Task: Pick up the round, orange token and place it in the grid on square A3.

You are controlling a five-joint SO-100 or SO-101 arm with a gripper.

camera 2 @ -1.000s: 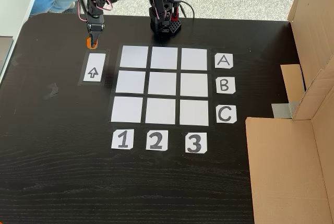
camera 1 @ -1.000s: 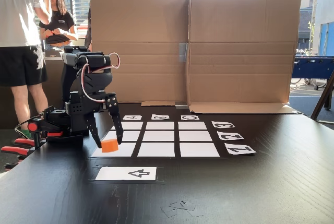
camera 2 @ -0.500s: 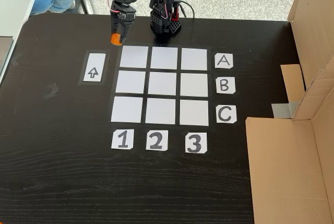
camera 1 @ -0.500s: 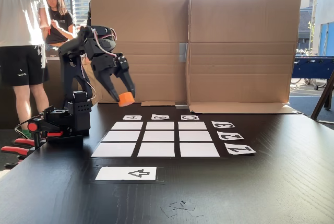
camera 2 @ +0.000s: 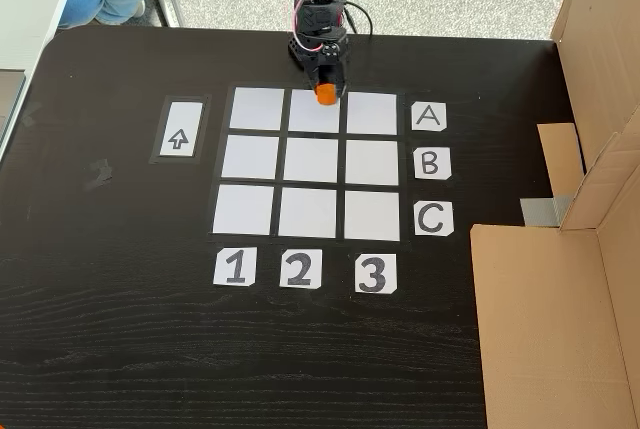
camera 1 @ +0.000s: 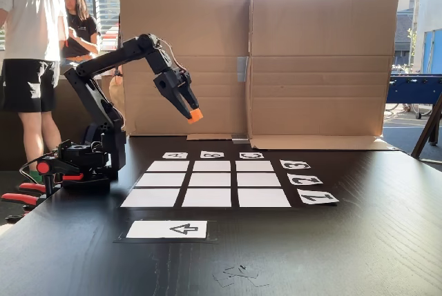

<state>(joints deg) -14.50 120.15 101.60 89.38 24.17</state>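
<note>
One token (camera 1: 196, 114) clamped in pincer (camera 1: 194, 115), axis tilted, high above grid (camera 1: 207, 184).

Event hall: cardboard screen (camera 1: 255, 61), onlookers (camera 1: 27, 54).

Arm (camera 1: 110, 61): black plastic throughout, blocky segmented links. Thin red and white cables loop by its upper joints (camera 2: 318, 11). Base (camera 1: 79, 161) black, with red-handled clamps (camera 1: 27, 189) beside it. End effector (camera 1: 192, 114): slim black fingers.
</note>
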